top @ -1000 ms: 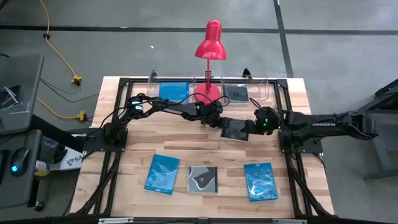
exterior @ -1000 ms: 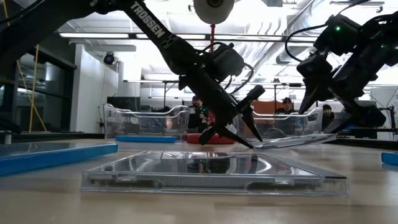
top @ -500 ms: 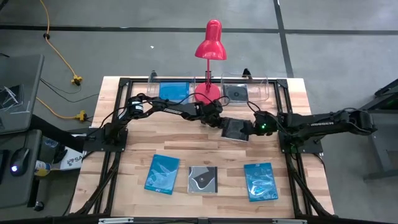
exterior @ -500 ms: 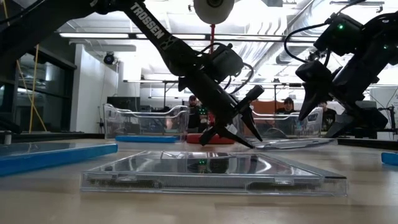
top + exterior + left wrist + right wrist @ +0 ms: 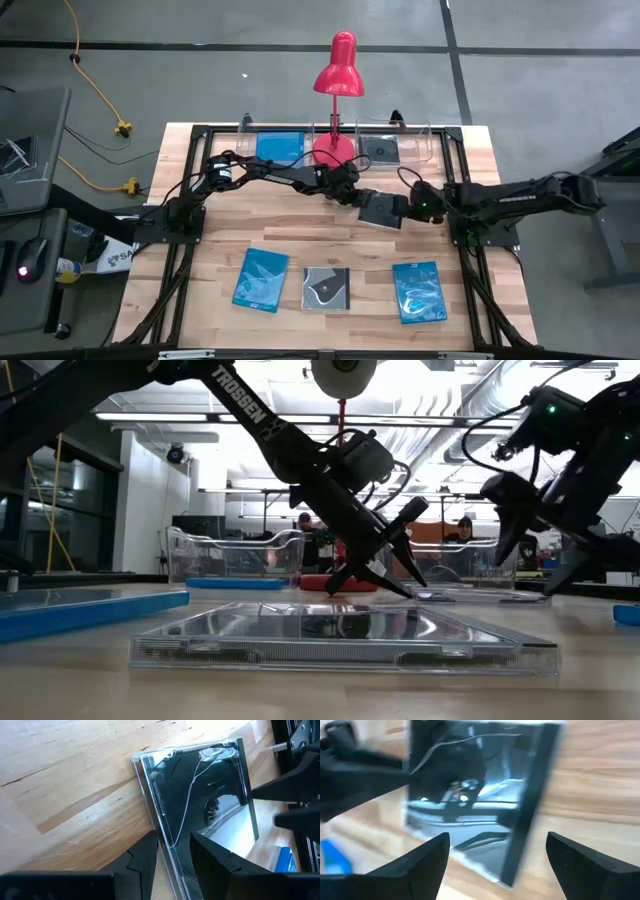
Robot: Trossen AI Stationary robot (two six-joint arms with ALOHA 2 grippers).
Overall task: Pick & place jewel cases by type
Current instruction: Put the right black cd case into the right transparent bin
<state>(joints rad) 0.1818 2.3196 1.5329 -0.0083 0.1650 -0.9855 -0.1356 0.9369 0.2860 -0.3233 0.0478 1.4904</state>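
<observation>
A dark jewel case [image 5: 383, 209] lies flat on the wood mid-table, between both grippers. My left gripper [image 5: 355, 197] is open at its left edge, slanting down. In the left wrist view the case's edge [image 5: 167, 840] runs between the fingers, one finger [image 5: 142, 862] over wood and the other [image 5: 215, 860] over the case. My right gripper [image 5: 412, 205] is open just off the case's right edge, and the low view shows it raised [image 5: 530, 555] above the case [image 5: 480, 597]. Two blue cases [image 5: 261, 278] [image 5: 419, 291] and a dark swirl case [image 5: 327, 288] lie near the front edge. My left gripper comes slanting down from the table's left, its fingers standing on either side of the case's left edge [image 5: 167, 840]. I cannot tell whether either finger touches the case. The case rests flat on the table.
Two clear trays sit along the far edge, the left one [image 5: 250, 135] holding a blue case [image 5: 279, 145] and the right one [image 5: 428, 143] a dark case [image 5: 380, 150]. A red desk lamp [image 5: 336, 80] stands between them. Bare wood shows between the middle case and the front row.
The dark case was tilted, its right edge raised at my right gripper. That edge has come down and the case now lies flat. My right gripper has drawn slightly back toward the table's right. My left gripper has kept its place.
</observation>
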